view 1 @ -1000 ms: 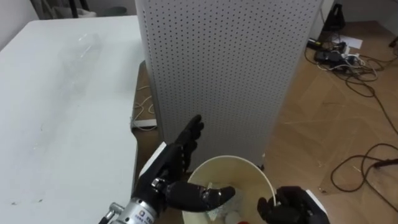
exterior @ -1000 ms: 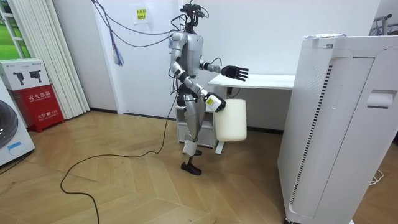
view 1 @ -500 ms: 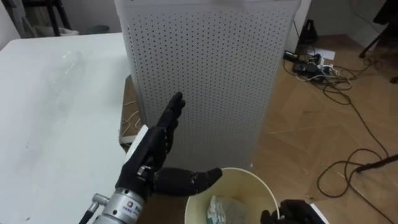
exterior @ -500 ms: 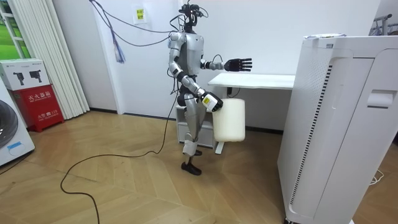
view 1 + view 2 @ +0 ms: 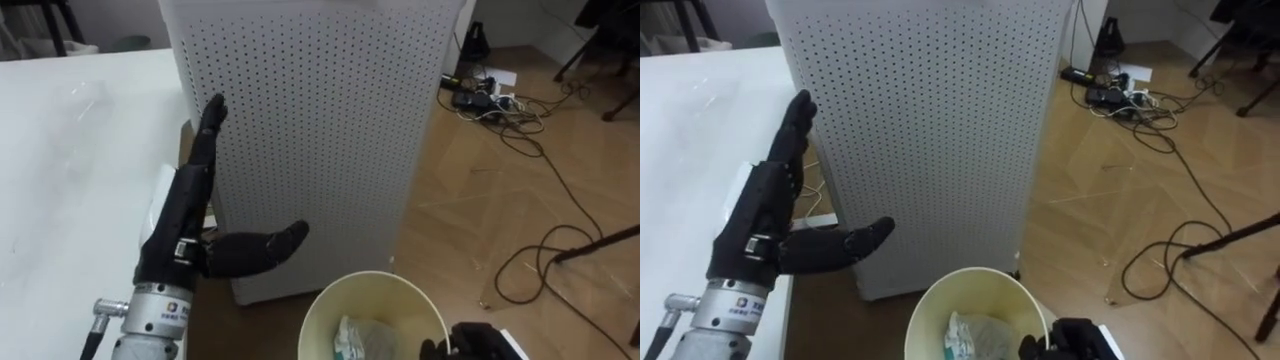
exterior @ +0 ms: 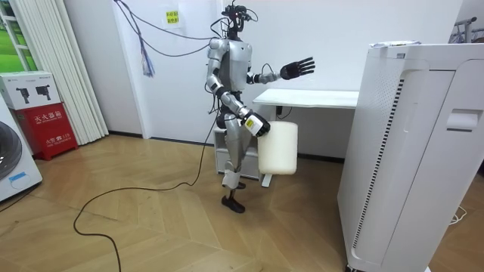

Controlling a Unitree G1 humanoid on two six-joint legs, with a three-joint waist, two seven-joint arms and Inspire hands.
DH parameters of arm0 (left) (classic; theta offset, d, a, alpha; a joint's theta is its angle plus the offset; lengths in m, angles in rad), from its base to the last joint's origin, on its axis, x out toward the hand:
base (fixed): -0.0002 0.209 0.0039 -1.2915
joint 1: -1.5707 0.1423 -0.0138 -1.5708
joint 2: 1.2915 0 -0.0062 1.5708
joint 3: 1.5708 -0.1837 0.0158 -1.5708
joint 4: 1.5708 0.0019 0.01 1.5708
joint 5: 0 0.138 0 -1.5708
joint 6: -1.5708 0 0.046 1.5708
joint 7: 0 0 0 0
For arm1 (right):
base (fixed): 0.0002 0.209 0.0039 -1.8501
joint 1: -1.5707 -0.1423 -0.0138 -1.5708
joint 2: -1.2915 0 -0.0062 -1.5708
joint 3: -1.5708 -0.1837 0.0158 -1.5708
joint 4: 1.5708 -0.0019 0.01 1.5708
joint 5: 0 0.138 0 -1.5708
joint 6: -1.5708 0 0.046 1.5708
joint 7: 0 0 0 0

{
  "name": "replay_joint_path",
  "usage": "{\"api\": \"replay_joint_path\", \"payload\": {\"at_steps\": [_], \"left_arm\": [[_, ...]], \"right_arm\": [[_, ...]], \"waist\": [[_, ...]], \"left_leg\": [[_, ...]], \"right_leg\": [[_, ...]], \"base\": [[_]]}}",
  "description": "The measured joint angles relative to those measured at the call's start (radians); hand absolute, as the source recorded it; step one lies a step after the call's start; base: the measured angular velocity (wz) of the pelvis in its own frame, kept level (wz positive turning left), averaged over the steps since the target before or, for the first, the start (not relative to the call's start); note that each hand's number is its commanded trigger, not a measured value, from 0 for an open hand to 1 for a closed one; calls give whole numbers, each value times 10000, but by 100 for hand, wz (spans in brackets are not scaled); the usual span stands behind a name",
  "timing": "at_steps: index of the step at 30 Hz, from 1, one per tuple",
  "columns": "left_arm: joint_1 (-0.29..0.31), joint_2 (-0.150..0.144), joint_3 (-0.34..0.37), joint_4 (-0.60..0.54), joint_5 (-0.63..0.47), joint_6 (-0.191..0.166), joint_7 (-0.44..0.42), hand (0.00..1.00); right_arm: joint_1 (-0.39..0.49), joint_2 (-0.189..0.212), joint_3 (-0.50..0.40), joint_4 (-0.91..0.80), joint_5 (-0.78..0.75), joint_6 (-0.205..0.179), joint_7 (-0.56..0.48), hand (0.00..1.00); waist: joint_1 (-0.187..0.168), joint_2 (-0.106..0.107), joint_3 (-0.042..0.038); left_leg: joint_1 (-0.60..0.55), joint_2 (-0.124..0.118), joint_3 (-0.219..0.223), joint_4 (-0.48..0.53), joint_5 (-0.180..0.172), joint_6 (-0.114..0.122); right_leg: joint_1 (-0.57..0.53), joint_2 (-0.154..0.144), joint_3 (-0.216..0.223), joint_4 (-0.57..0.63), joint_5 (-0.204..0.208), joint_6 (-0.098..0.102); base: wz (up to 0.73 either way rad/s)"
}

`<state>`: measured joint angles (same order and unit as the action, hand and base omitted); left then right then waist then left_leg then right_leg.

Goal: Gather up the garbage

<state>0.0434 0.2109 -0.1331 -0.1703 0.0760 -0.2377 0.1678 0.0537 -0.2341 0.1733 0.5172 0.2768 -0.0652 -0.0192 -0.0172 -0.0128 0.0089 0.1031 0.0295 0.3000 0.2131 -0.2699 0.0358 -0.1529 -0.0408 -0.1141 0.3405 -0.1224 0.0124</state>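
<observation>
Two hands show in the eye views. The left hand (image 5: 182, 228) is held up with its fingers straight and close together and its thumb stretched out sideways, so it is spread flat and holds nothing. It hangs above and to the left of the bin (image 5: 372, 276), apart from its rim. The right hand (image 5: 478, 342) sits at the bin's right edge, with dark fingers curled over the rim in a grip. The bin is a round, cream one seen from above with its mouth open. The garbage (image 5: 362, 338), a crumpled whitish wad with a greenish tint, lies inside it near the bottom.

Just beyond the bin stands a tall white perforated cabinet (image 5: 320, 120), and the left hand's fingertips rise in front of its left edge. Left of the bin, past the raised hand, lies a white table (image 5: 60, 190). Right of the bin and beyond it runs a wooden floor (image 5: 480, 220) with dark cables (image 5: 540, 255) looping across it. In the room view the robot stands upright beside the table with the bin hanging at hip height on its right side and its left arm lifted over the tabletop.
</observation>
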Motion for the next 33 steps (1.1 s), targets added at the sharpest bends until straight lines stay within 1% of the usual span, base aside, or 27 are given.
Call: {"api": "replay_joint_path", "payload": {"at_steps": [3, 4, 6, 8, 9, 10, 11, 12, 13, 14, 15, 16, 17, 18, 19, 20, 21, 22, 23, 24, 25, 26, 28, 29, 31, 32, 33], "left_arm": [[142, 14, 43, 29, 653, -28, 347, 0], [201, 16, 103, 33, 836, -39, 438, 0], [227, 20, 169, 93, 948, -39, 574, 0], [264, 16, 293, 128, 1161, -46, 646, 0], [273, 5, 362, 128, 1264, -88, 669, 0], [293, 22, 391, 129, 1352, -151, 684, 0], [312, 22, 392, 128, 1364, -166, 684, 0], [344, 19, 395, 131, 1376, -267, 716, 0], [374, 17, 357, 132, 1470, -390, 830, 0], [376, 20, 331, 132, 1538, -473, 886, 0], [418, 18, 311, 127, 1545, -618, 996, 0], [481, 20, 330, 124, 1673, -734, 1159, 0], [478, 18, 328, 120, 1735, -763, 1231, 0], [458, -4, 332, 119, 1819, -868, 1322, 0], [455, -22, 420, 117, 2056, -992, 1376, 0], [457, -24, 473, 119, 2215, -1039, 1409, 0], [464, -13, 548, 121, 2508, -1101, 1531, 0], [443, 27, 572, 57, 2829, -1145, 1728, 0], [459, 29, 571, 14, 2906, -1187, 1775, 0], [486, 26, 543, -65, 2898, -1224, 1790, 0], [476, 39, 542, -67, 2897, -1239, 1791, 0], [468, 40, 542, -67, 2898, -1245, 1795, 0], [396, 44, 525, -68, 2908, -1278, 1849, 0], [345, 44, 512, -68, 2904, -1287, 1881, 0], [173, 110, 502, -70, 2921, -1424, 2016, 0], [116, 144, 502, -69, 2930, -1425, 2060, 0], [-11, 215, 502, -73, 3049, -1425, 2177, 0]], "right_arm": [[41, -1, 5, 41, 20, -97, 132, 100], [74, 18, 20, 42, 50, -120, 224, 100], [104, 22, 23, 43, 48, -121, 311, 100], [153, 18, 19, 42, 39, -122, 461, 100], [182, 1, 15, 42, 36, -121, 515, 100], [211, 10, 24, 42, -16, -121, 534, 100], [247, 9, 26, 42, -91, -121, 537, 100], [293, 4, 28, 42, -86, -120, 529, 100], [308, -51, 15, 48, -47, -120, 488, 100], [308, -96, 14, 55, -35, -120, 436, 100], [309, -141, -7, 114, -33, -120, 320, 100], [318, -160, -15, 218, -28, -121, 232, 100], [346, -190, -13, 250, -25, -122, 206, 100], [440, -249, -2, 273, -26, -121, 173, 100], [552, -244, 12, 274, -32, -120, 162, 100], [619, -231, 13, 274, -37, -119, 174, 100], [780, -238, 11, 273, -32, -119, 250, 100], [827, -283, 12, 271, -30, -117, 356, 100], [831, -320, 12, 270, -31, -117, 415, 100], [825, -380, 15, 263, -26, -119, 451, 100], [818, -369, 14, 258, -21, -120, 423, 100], [814, -372, 13, 243, -22, -120, 406, 100], [684, -391, 15, 224, -21, -127, 303, 100], [647, -388, 14, 225, -23, -135, 287, 100], [607, -384, 13, 219, 3, -256, 296, 100], [585, -386, 13, 216, 17, -278, 309, 100], [535, -375, 18, 215, 15, -293, 316, 100]], "waist": [[241, -16, 29], [348, -69, 98], [541, -92, 126], [560, -54, 142], [556, 118, 188], [562, 291, 190], [558, 329, 167], [586, 289, 168], [489, 242, 151], [503, 238, 153], [558, 143, 176], [625, 50, 200], [650, 67, 188], [796, 116, 141], [908, 119, 94], [923, 107, 52], [922, 14, -79], [940, -101, -113], [990, -157, -112], [1127, -239, -104], [1220, -322, -48], [1239, -345, -41], [1273, -395, -18], [1244, -392, -7], [1178, -441, 23], [1189, -441, 47], [1193, -410, 58]], "left_leg": [[126, 115, 246, 477, -77, -123], [57, 188, 249, 953, -139, -204], [-359, 427, 234, 2234, -326, -317], [-963, 740, -96, 3951, -355, -350], [-1423, 1024, -371, 5195, -323, -384], [-1938, 1243, -787, 6325, -72, -474], [-2197, 1267, -1061, 6809, 178, -493], [-2674, 1170, -1520, 7527, 480, -498], [-3198, 945, -1744, 7436, 126, -297], [-3467, 839, -1726, 7229, -5, -197], [-3951, 575, -1760, 6445, -27, -188], [-4350, 247, -1857, 5206, 91, -369], [-4512, 98, -1974, 4494, 241, -494], [-4689, -49, -2137, 2911, 699, -588], [-4719, -100, -2232, 1599, 1297, -491], [-4694, -115, -2242, 1257, 1693, -442], [-4500, -235, -2235, 945, 2397, -337], [-4273, -463, -2209, 867, 2701, -60], [-4208, -519, -2151, 926, 2781, 33], [-4165, -603, -2021, 1272, 2972, 338], [-4157, -701, -1885, 1766, 2523, 447], [-4160, -764, -1842, 1958, 2299, 485], [-4081, -984, -1626, 2496, 1555, 674], [-4072, -1044, -1622, 2647, 1371, 727], [-3953, -1311, -1645, 3170, 706, 930], [-3900, -1370, -1644, 3297, 547, 974], [-3828, -1453, -1665, 3585, 232, 1055]], "right_leg": [[157, -10, -341, 87, -78, -127], [175, -24, -374, 264, -162, -217], [148, -33, -636, 565, -379, -391], [171, 28, -679, 799, -674, -575], [217, 236, -637, 946, -959, -751], [318, 446, -500, 1132, -1118, -874], [351, 520, -469, 1182, -1193, -915], [388, 610, -193, 1297, -1356, -957], [421, 590, -157, 1286, -1441, -1005], [447, 566, -139, 1266, -1473, -1018], [515, 503, -16, 1267, -1572, -993], [618, 434, 93, 1232, -1682, -961], [698, 422, 93, 1195, -1720, -970], [824, 408, 94, 1183, -1852, -974], [896, 408, 155, 1276, -2060, -910], [1002, 403, 209, 1297, -2190, -873], [1214, 313, 272, 1280, -2399, -685], [1437, 140, 329, 1256, -2583, -529], [1509, 50, 346, 1244, -2645, -467], [1644, -80, 365, 1228, -2801, -323], [1909, -191, 346, 1104, -2896, -181], [2004, -281, 348, 1096, -2940, -104], [2185, -710, 257, 1595, -3111, 208], [2204, -836, 191, 1828, -3143, 265], [1856, -1282, -34, 3471, -3118, 403], [1723, -1397, -82, 3916, -3019, 494], [1519, -1582, -215, 4750, -2729, 582]], "base": [[-29], [-37], [-39], [-30], [-28], [-27], [-21], [0], [4], [-3], [-25], [-27], [-29], [-34], [-37], [-27], [-7], [-9], [-29], [-40], [-34], [-12], [-3], [15], [23], [16], [17]]}}
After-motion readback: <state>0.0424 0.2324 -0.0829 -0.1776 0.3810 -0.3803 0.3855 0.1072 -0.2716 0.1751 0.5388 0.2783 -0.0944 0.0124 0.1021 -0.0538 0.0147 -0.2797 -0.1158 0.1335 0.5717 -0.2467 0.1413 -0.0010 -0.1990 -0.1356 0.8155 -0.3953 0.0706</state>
